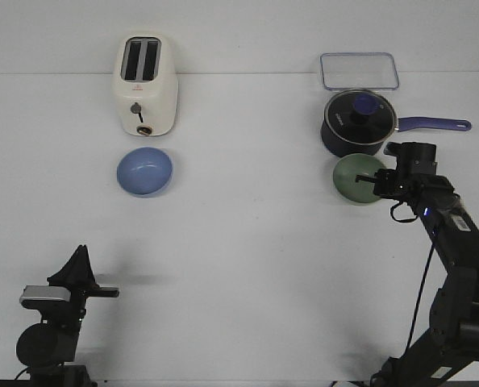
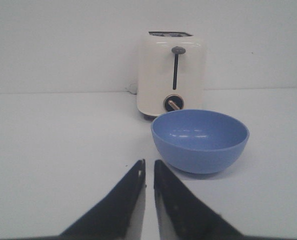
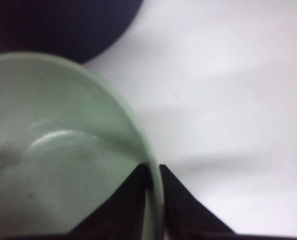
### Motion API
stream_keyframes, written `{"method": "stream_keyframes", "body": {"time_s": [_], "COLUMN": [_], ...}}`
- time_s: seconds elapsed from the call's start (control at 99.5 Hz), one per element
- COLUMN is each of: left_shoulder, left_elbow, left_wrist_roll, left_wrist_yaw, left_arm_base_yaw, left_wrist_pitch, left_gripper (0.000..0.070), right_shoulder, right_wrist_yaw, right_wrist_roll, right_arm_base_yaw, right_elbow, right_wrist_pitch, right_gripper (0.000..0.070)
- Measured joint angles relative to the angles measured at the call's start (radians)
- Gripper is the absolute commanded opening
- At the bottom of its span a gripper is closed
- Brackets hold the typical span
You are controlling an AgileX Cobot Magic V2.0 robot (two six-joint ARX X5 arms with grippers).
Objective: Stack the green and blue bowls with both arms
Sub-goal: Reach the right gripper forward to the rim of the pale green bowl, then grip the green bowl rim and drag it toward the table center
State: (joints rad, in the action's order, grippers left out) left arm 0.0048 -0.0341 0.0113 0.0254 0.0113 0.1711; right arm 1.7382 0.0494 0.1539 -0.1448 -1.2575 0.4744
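Observation:
The periwinkle blue bowl [image 1: 145,172] sits on the white table just in front of the toaster; it also shows in the left wrist view [image 2: 200,140]. The pale green bowl [image 1: 356,178] sits just in front of the navy saucepan. My right gripper [image 1: 379,184] is shut on the green bowl's right rim [image 3: 147,150], one finger inside and one outside. My left gripper [image 2: 149,167] is shut and empty, low at the front left [image 1: 82,262], well short of the blue bowl.
A cream toaster [image 1: 145,85] stands behind the blue bowl. A dark navy saucepan [image 1: 359,122] with glass lid and long handle stands behind the green bowl. A clear plastic container [image 1: 359,70] lies at the back right.

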Motion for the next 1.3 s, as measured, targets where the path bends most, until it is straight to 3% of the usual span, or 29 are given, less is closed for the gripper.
{"method": "stream_keyframes", "body": {"time_s": [0.101, 0.372, 0.483, 0.633, 0.774, 0.935, 1.136, 1.297], "left_shoulder": [0.000, 0.000, 0.000, 0.000, 0.000, 0.000, 0.000, 0.000], "left_elbow": [0.000, 0.000, 0.000, 0.000, 0.000, 0.000, 0.000, 0.000], "left_wrist_roll": [0.000, 0.000, 0.000, 0.000, -0.008, -0.087, -0.238, -0.278], "left_wrist_yaw": [0.000, 0.000, 0.000, 0.000, 0.000, 0.000, 0.000, -0.001], "left_arm_base_yaw": [0.000, 0.000, 0.000, 0.000, 0.000, 0.000, 0.000, 0.000], "left_wrist_pitch": [0.000, 0.000, 0.000, 0.000, 0.000, 0.000, 0.000, 0.000], "left_gripper": [0.0015, 0.0015, 0.0015, 0.0015, 0.0015, 0.0015, 0.0011, 0.0011], "right_shoulder": [-0.046, -0.308, -0.387, -0.517, -0.625, -0.647, -0.626, -0.580], "right_wrist_yaw": [0.014, 0.165, 0.208, 0.235, 0.236, 0.229, 0.108, 0.059], "right_wrist_roll": [-0.002, -0.008, -0.008, -0.002, 0.028, 0.071, 0.132, 0.154], "right_arm_base_yaw": [0.000, 0.011, 0.058, 0.158, 0.286, 0.430, 0.603, 0.690], "right_elbow": [0.001, 0.002, 0.005, 0.116, 0.240, 0.333, 0.410, 0.433], "right_wrist_pitch": [0.061, 0.175, 0.251, 0.257, 0.261, 0.234, 0.153, 0.116], "right_gripper": [0.0000, 0.0000, 0.0000, 0.0000, 0.0000, 0.0000, 0.0000, 0.0000]}}
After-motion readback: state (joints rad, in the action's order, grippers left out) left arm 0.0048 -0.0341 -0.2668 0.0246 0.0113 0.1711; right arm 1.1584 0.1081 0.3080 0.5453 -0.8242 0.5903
